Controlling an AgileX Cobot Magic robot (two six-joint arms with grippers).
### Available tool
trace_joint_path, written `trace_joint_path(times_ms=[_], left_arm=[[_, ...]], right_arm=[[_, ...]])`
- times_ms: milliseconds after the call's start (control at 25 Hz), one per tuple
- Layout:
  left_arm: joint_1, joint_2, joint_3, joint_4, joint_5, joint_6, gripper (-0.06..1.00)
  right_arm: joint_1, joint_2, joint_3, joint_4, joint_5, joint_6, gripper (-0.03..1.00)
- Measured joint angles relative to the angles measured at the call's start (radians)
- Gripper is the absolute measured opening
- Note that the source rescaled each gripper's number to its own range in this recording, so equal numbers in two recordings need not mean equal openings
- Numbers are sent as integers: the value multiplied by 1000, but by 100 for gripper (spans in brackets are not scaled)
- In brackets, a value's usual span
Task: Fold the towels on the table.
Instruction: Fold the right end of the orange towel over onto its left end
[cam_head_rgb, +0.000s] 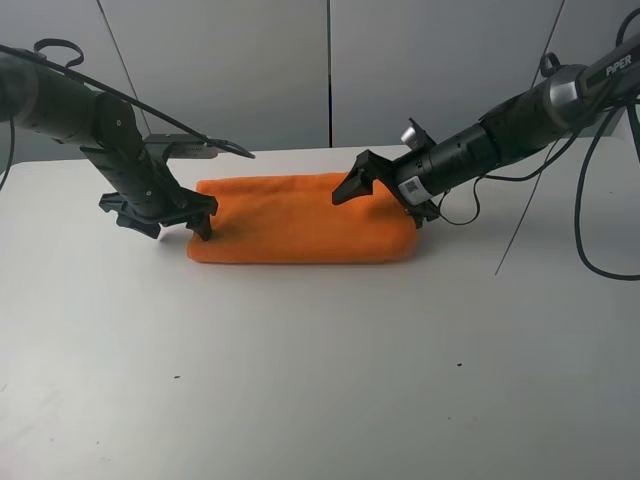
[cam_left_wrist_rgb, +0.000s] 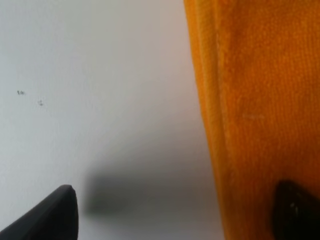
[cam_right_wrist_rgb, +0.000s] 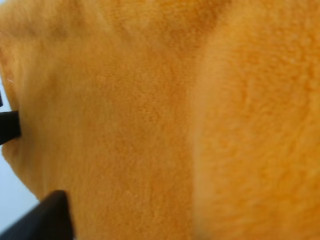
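The orange towel lies folded into a long rectangle at the back middle of the white table. My left gripper is open and low at the towel's left end. In the left wrist view one finger rests on the towel's hemmed edge and the other is over bare table. My right gripper is open just above the towel's right part. The right wrist view is filled with the towel's fuzzy surface, with two fingers showing.
Dark cables hang from the right arm to the table at the far right. A grey wall stands behind the table's back edge. A few tiny dark specks mark the tabletop.
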Motion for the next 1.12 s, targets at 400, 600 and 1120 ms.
trace_joint_path(times_ms=[400, 600, 1120], left_arm=[[0, 0, -2, 2, 32, 21, 100], [0, 0, -4, 2, 68, 21, 100], [0, 0, -4, 2, 78, 21, 100]], right_arm=[[4, 10, 2, -53, 43, -2, 6], [4, -12, 2, -77, 65, 58, 6], [125, -31, -170, -77, 128, 176, 6]])
